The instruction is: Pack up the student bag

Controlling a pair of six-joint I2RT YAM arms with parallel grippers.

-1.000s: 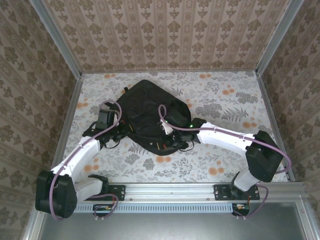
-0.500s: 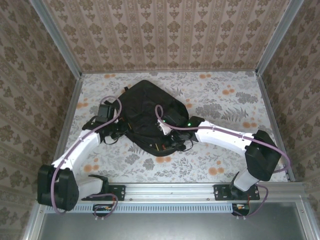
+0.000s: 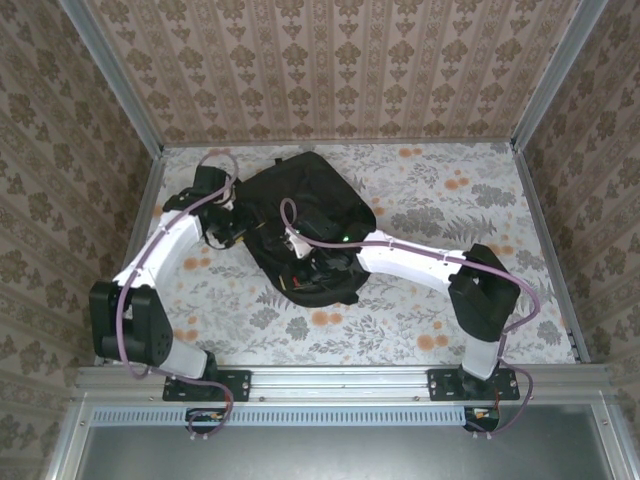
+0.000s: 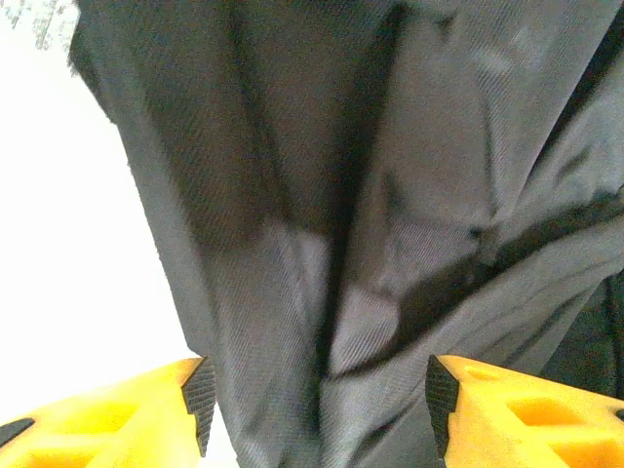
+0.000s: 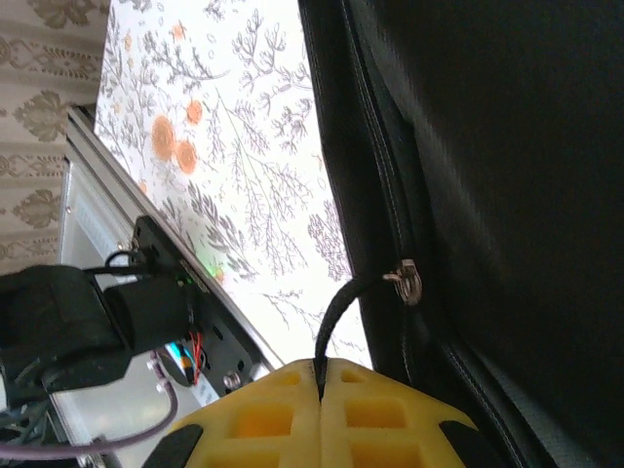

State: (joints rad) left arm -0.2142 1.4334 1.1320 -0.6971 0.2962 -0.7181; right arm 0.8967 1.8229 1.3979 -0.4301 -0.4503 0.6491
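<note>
The student bag [image 3: 315, 200], a large black soft backpack, lies on the floral table, mid-left. My left gripper [image 3: 237, 226] is at the bag's left edge. In the left wrist view its yellow fingers [image 4: 198, 402] stand apart, open [image 4: 320, 395], with grey-black bag fabric [image 4: 322, 195] close in front of the gap. My right gripper [image 3: 297, 252] is over the bag's near part. It is shut [image 5: 320, 375] on a black zipper pull cord [image 5: 336, 310] that runs to a metal slider [image 5: 407, 281] on the bag's zip.
Patterned walls with metal corner posts [image 3: 110, 75] close in the table on three sides. The arms' mounting rail [image 3: 330, 385] runs along the near edge. Bare floral tabletop [image 3: 470, 210] lies to the right of the bag and in front of it.
My left gripper has opened and let go of the bag, and its arm has swung toward the far left. The right arm has pulled left with the cord, and the bag has turned slightly clockwise.
</note>
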